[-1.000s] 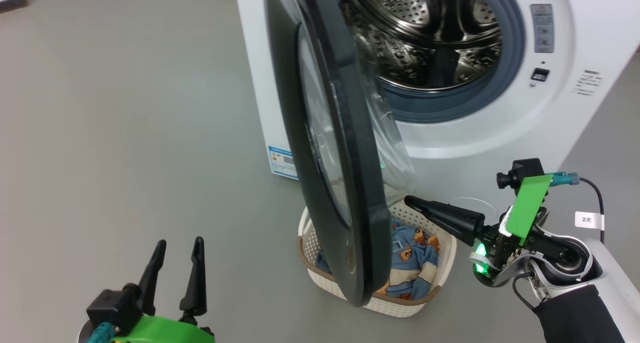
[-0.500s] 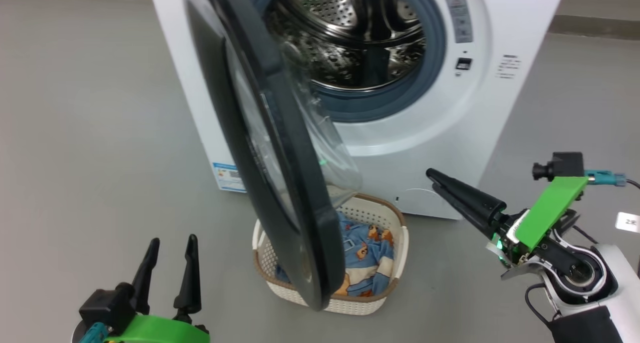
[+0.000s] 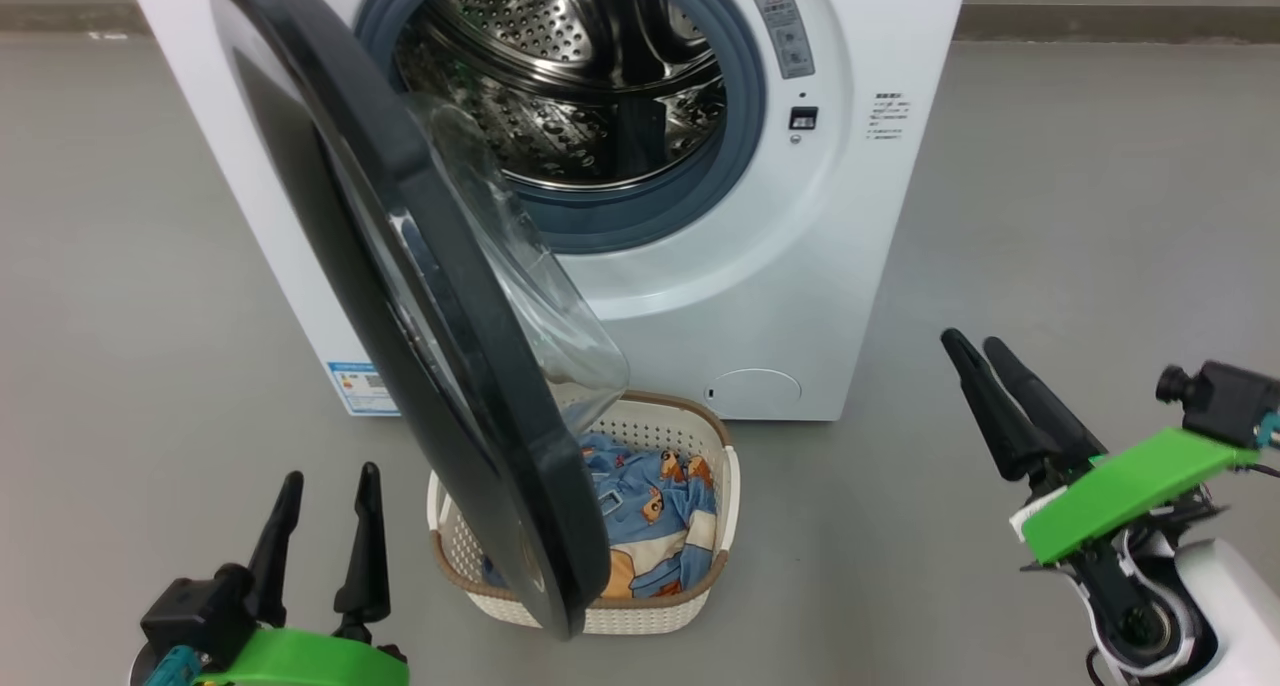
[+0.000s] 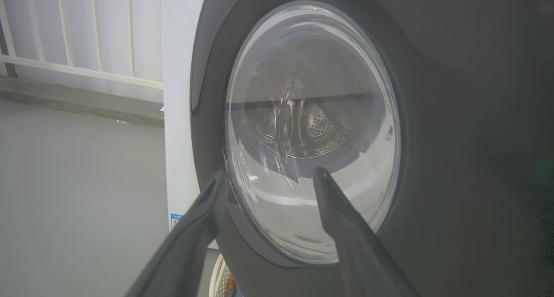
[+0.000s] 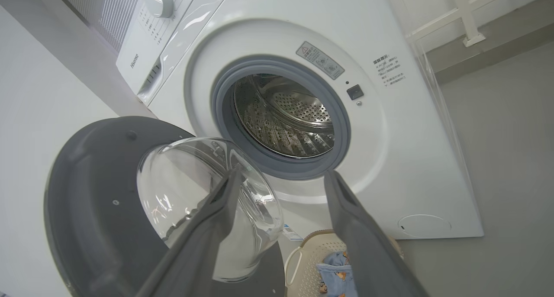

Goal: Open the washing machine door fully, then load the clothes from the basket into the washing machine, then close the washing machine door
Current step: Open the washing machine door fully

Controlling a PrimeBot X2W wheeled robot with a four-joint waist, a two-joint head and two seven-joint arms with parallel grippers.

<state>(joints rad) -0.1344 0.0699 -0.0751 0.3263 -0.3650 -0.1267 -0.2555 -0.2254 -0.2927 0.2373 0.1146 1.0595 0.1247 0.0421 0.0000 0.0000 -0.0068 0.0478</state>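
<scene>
At seven o'clock in the head view the left claw (image 3: 331,476) stands wide and empty over the floor (image 3: 120,366). At four o'clock the right claw (image 3: 970,340) is spread wide too, holding nothing. Between them, at six o'clock, the basket (image 3: 640,621) sits on the floor with the clothes (image 3: 645,511) inside, partly hidden by the lower edge of the washing machine door (image 3: 420,296), swung out partway. Behind, at twelve o'clock, the washing machine (image 3: 800,296) shows its steel drum (image 3: 580,76).
</scene>
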